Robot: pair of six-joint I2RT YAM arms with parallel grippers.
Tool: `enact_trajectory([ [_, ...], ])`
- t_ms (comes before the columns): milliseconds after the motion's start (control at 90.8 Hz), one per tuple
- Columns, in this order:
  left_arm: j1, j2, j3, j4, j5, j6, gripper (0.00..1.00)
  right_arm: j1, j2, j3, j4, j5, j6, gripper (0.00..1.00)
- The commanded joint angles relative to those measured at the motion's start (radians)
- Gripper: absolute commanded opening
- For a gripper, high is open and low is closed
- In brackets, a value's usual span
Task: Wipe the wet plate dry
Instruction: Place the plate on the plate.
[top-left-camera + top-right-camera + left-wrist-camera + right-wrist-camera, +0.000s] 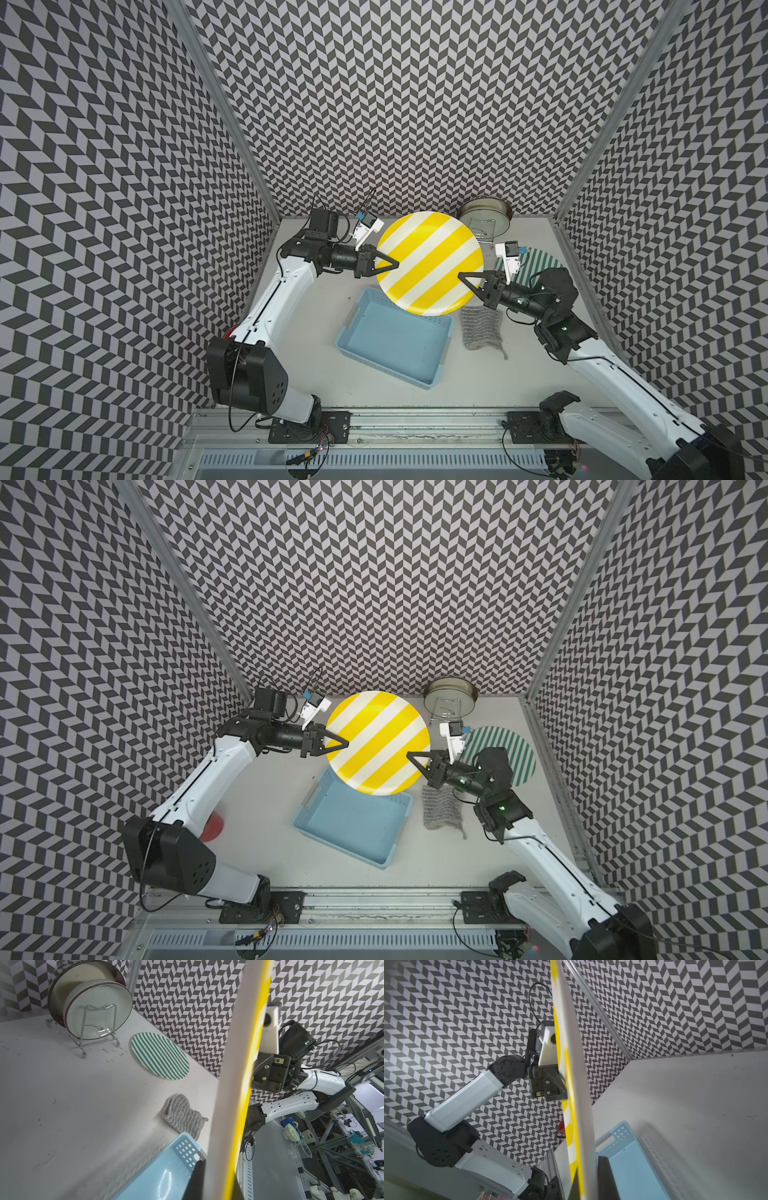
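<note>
The plate (430,262) (378,742), round with yellow and white stripes, hangs in the air over the far end of the blue basket, its face turned up toward the top cameras. My right gripper (460,275) (588,1165) is shut on its right rim, with one finger on each face. My left gripper (397,264) (219,1174) straddles the left rim, and I cannot tell whether its fingers press on it. Both wrist views show the plate (234,1064) (571,1064) edge-on. A grey striped cloth (482,332) (182,1114) lies folded on the table under the right arm, and nothing holds it.
A light blue basket (395,336) (353,816) sits mid-table below the plate. A green-striped plate (498,750) (160,1055) lies flat at the back right, partly hidden by the right arm. A wire rack with upright dishes (486,218) (91,1007) stands at the back wall. A red object (212,827) sits beside the left arm.
</note>
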Motion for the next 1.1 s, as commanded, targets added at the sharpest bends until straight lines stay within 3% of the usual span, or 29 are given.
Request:
enact_trajectory([
  [0,-0.032,-0.019,0.075,0.015,-0.052,0.005,0.59,-0.048,-0.021,-0.014,0.016,0.226,0.070,0.00],
  [44,-0.032,-0.022,0.090,0.032,-0.125,-0.013,0.93,-0.073,-0.049,-0.028,0.015,0.276,0.106,0.00],
  [88,-0.030,-0.027,0.101,0.058,-0.212,-0.038,1.00,-0.098,-0.079,-0.049,0.021,0.328,0.143,0.00],
  [231,0.006,-0.067,0.081,0.180,-0.471,-0.134,1.00,-0.196,-0.163,-0.067,-0.086,0.521,0.245,0.00],
  [364,0.065,-0.100,0.024,0.281,-0.627,-0.180,1.00,-0.287,-0.196,-0.066,-0.226,0.646,0.336,0.00],
  [562,0.124,-0.083,-0.014,0.273,-0.676,-0.161,1.00,-0.440,-0.204,-0.134,-0.283,0.682,0.538,0.00],
  [749,0.134,-0.080,-0.059,0.264,-0.710,-0.133,1.00,-0.511,-0.158,-0.199,-0.233,0.745,0.673,0.00],
  [947,0.140,-0.087,-0.115,0.264,-0.786,-0.096,1.00,-0.562,-0.075,-0.244,-0.082,0.768,0.661,0.00],
  [1091,0.143,-0.082,-0.136,0.253,-0.816,-0.074,1.00,-0.614,0.048,-0.247,0.052,0.666,0.605,0.00],
])
